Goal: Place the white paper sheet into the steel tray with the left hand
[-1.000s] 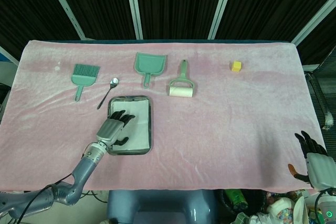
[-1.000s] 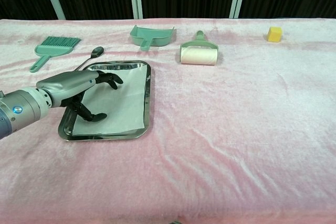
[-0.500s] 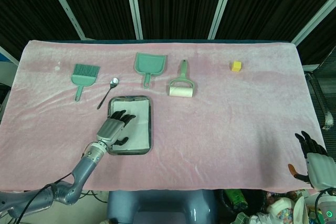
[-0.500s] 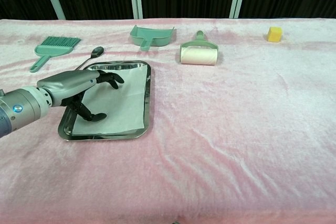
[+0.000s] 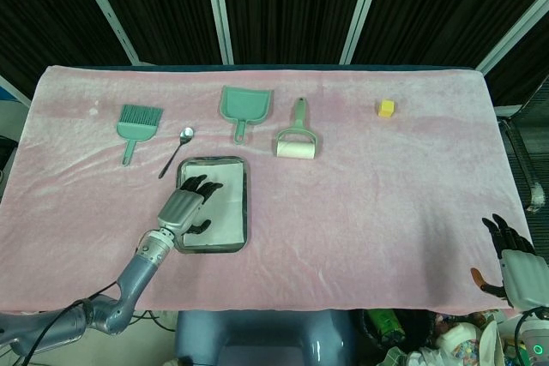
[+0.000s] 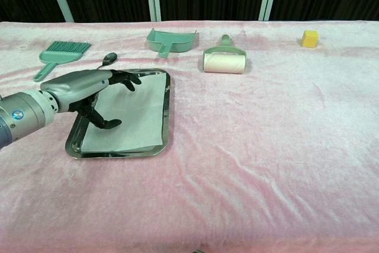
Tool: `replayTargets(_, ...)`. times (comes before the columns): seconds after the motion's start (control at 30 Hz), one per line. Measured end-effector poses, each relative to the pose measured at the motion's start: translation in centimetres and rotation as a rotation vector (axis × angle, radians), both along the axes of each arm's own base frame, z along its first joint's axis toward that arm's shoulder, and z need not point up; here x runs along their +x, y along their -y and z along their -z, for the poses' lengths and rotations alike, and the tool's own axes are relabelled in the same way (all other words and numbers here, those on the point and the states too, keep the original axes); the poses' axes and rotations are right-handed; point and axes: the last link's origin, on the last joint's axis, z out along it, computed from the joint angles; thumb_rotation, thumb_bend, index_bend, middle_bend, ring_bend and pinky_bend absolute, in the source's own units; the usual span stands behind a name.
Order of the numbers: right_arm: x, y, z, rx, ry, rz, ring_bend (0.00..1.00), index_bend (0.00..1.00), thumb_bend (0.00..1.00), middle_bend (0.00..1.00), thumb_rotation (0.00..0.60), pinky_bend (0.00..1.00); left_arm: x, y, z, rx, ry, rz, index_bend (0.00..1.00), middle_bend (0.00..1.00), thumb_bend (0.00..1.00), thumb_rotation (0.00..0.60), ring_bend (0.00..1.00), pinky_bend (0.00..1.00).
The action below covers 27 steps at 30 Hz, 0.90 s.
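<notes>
Overhead, pink cloth (image 5: 360,203), dark slatted wall (image 5: 292,6)

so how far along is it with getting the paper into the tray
Looks essentially done: the white paper sheet lies flat inside the steel tray, its edges within the rim. In hand: nothing. The left hand is down at the sheet with fingers spread, gripping nothing. Left to do: only pull that hand clear of the tray. The right hand sits idle and open at the table's near right edge.
</notes>
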Motion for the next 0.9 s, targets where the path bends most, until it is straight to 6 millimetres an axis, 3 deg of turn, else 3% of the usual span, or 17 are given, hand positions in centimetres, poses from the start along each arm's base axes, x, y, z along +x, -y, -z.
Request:
replayTargets(0.2,0.0,0.0,0.0,-0.001,-0.005,-0.004,0.09,0.0,0.25,0.0,0.6,0.14,0.6,0.0,-1.6,0.064,0.0,0.072,0.12,0.17,0.32,0.6,0.0,0.07)
replayTargets(0.4,0.1,0.1,-0.1,-0.007,-0.015,-0.03,0.09,0.0,0.26,0.0,0.6,0.14,-0.2,0.1,-5.3,0.227,-0.036,0.133,0.13,0.12,0.31,0.6,0.0,0.0)
replayTargets(0.6,0.2,0.2,-0.1,-0.014,-0.017,-0.049,0.09,0.0,0.26,0.0,0.6,0.14,-3.0,2.2,-9.6,0.305,-0.045,0.074,0.13,0.11,0.31,0.6,0.0,0.0)
replayTargets(0.77,0.3,0.1,0.0,-0.012,-0.019,-0.059,0.09,0.0,0.25,0.0,0.6,0.14,-6.2,5.5,-13.2,0.34,-0.049,-0.035,0.13,0.11,0.31,0.6,0.0,0.0)
replayTargets(0.9,0.3,0.1,0.0,-0.011,-0.023,-0.062,0.09,0.0,0.25,0.0,0.6,0.14,-8.8,7.7,-15.0,0.36,-0.041,-0.119,0.13,0.11,0.31,0.6,0.0,0.0)
